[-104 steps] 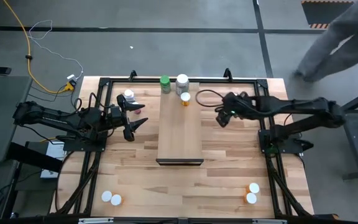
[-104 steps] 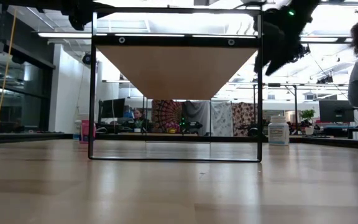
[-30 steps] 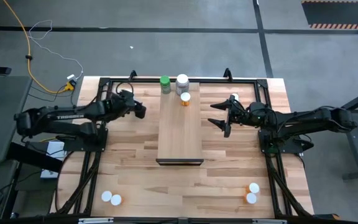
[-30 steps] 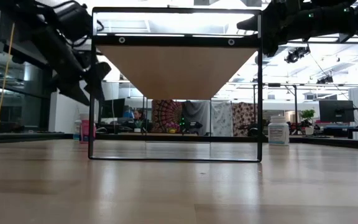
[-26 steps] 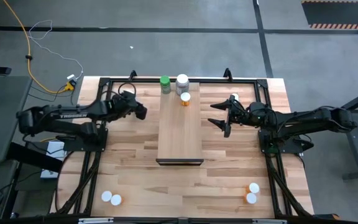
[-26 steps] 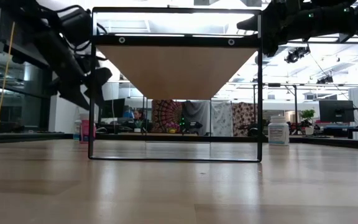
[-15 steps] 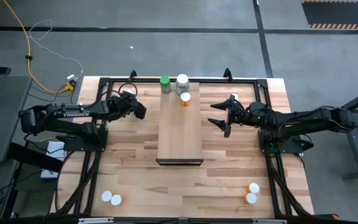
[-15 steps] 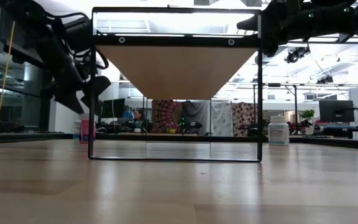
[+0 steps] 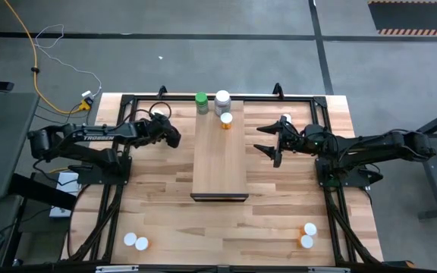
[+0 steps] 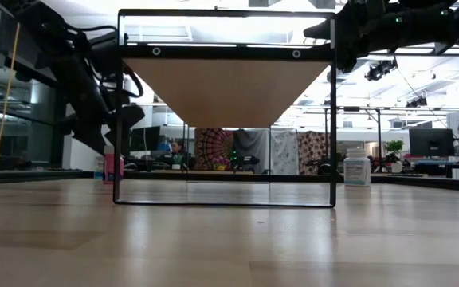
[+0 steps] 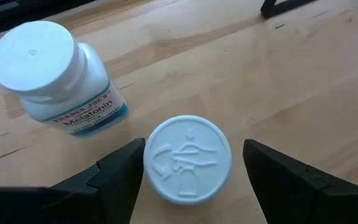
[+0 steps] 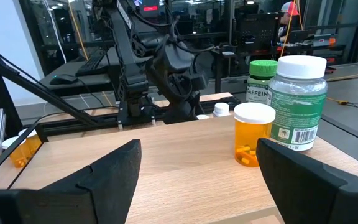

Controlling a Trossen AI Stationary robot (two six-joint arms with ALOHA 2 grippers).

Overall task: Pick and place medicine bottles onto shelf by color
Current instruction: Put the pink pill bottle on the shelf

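**Left pincer straddles a white cap, looking straight down the bottle's axis**

I have the left pincer (image 11: 185,171) low over the counter (image 9: 279,205) to the left of the shelf (image 9: 219,159), fingers spread wide with nothing gripped. In the left wrist view the embossed white cap of one bottle (image 11: 187,158) sits squarely between my two fingers (image 11: 120,177), one finger close against its rim and a gap at the other. I see the cap face-on, so I judge the bottle upright, its long axis running along my line of approach. A second white bottle (image 11: 55,78), labelled melatonin, stands just beside it, outside the fingers, and I judge it the thing to avoid clipping when I squeeze. The right pincer (image 9: 270,139) waits wide and empty right of the shelf, farther from this bottle. Three bottles already stand at the shelf's far end (image 9: 216,107)
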